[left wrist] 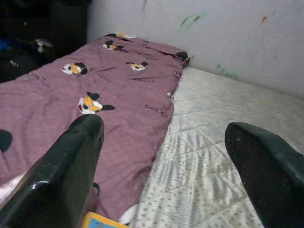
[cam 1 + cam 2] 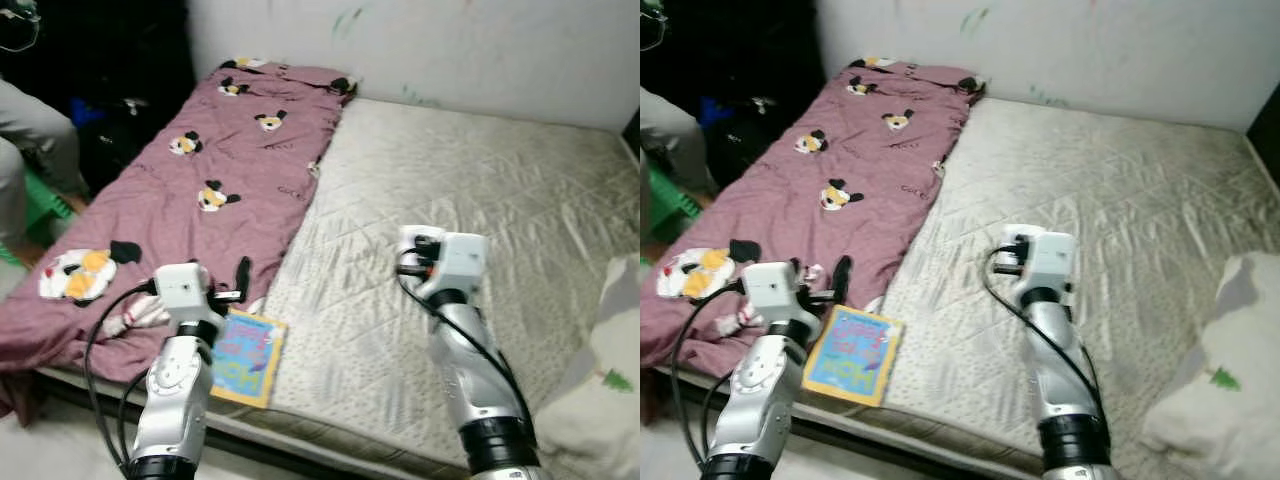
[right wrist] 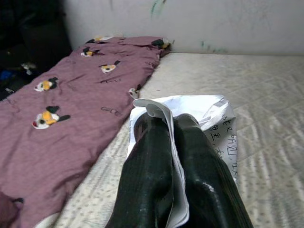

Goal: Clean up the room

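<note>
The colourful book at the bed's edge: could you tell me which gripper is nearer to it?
Left. The left gripper hovers near the book; the right gripper, clamping paper, is over the mattress.

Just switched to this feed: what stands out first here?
The right pincer is shut on a crumpled white paper above the bare mattress. A maroon blanket with cartoon prints covers the bed's left side, and a colourful book lies at the near edge by the open left pincer.

Head stereo pair looks down from above the bed (image 2: 460,200), foot end. Both wrist cams sit well above the mattress, facing along the maroon blanket (image 1: 95,95) toward the wall (image 3: 213,19).
</note>
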`<state>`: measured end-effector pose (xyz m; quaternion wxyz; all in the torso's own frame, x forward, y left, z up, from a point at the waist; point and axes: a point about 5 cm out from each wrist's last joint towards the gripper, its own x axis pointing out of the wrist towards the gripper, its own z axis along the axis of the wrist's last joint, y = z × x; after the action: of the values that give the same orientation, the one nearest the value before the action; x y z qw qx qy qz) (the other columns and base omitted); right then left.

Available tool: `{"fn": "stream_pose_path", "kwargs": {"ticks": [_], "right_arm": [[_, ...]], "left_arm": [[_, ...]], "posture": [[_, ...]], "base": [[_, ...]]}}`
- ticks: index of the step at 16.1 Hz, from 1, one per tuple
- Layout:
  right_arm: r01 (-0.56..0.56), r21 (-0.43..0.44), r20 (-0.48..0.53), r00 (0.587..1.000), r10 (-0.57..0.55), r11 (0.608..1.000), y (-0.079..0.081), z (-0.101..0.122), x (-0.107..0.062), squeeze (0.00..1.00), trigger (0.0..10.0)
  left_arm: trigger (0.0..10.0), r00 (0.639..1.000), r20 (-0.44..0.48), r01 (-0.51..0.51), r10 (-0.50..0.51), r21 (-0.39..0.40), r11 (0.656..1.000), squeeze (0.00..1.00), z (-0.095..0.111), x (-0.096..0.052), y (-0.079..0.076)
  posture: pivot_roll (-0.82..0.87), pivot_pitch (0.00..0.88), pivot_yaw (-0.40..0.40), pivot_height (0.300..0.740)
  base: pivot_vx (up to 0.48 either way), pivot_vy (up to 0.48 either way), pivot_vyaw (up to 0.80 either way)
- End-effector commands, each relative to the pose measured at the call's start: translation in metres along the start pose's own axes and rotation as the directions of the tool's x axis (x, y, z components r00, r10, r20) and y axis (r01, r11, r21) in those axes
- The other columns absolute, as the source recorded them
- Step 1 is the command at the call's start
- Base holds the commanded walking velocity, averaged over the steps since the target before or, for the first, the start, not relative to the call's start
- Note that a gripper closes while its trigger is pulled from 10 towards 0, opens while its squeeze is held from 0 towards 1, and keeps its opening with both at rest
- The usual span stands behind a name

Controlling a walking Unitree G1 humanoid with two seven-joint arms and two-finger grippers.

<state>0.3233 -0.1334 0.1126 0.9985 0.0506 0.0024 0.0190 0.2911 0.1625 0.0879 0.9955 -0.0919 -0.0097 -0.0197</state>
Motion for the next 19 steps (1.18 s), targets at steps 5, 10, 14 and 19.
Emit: {"fn": "stream_pose_path", "kwargs": {"ticks": [5, 10, 14, 19], "right_arm": [[0.002, -0.009, 0.000, 1.000, -0.002, 1.000, -0.0034, -0.0005, 0.0012, 0.00, 10.0], [-0.044, -0.026, 0.003, 0.999, 0.044, 0.999, 0.0035, 0.0000, 0.0012, 0.00, 10.0], [-0.072, 0.011, -0.004, 0.997, 0.072, 0.997, 0.0056, -0.0011, 0.0000, 0.00, 10.0], [-0.072, -0.055, -0.026, 0.997, 0.071, 0.996, 0.0051, -0.0043, 0.0007, 0.00, 10.0]], "left_arm": [[10.0, 1.000, -0.001, 0.007, -0.007, 0.003, 1.000, 0.00, 0.0019, 0.0017, -0.0026], [10.0, 1.000, -0.007, 0.008, -0.008, -0.004, 1.000, 0.00, 0.0014, 0.0032, -0.0036], [10.0, 1.000, -0.005, -0.001, 0.001, 0.003, 1.000, 0.00, 0.0018, 0.0037, -0.0035], [10.0, 1.000, -0.003, -0.003, 0.003, -0.005, 1.000, 0.00, 0.0019, 0.0040, -0.0035]], "posture": [[-0.01, 0.042, 0.026, 0.740], [-0.01, 0.041, 0.025, 0.740], [-0.02, 0.041, 0.022, 0.740], [-0.02, 0.042, 0.021, 0.740]], "base": [[0.000, 0.352, -0.16], [0.000, 0.454, 0.00], [0.000, 0.480, 0.00], [0.000, 0.415, 0.00]]}}
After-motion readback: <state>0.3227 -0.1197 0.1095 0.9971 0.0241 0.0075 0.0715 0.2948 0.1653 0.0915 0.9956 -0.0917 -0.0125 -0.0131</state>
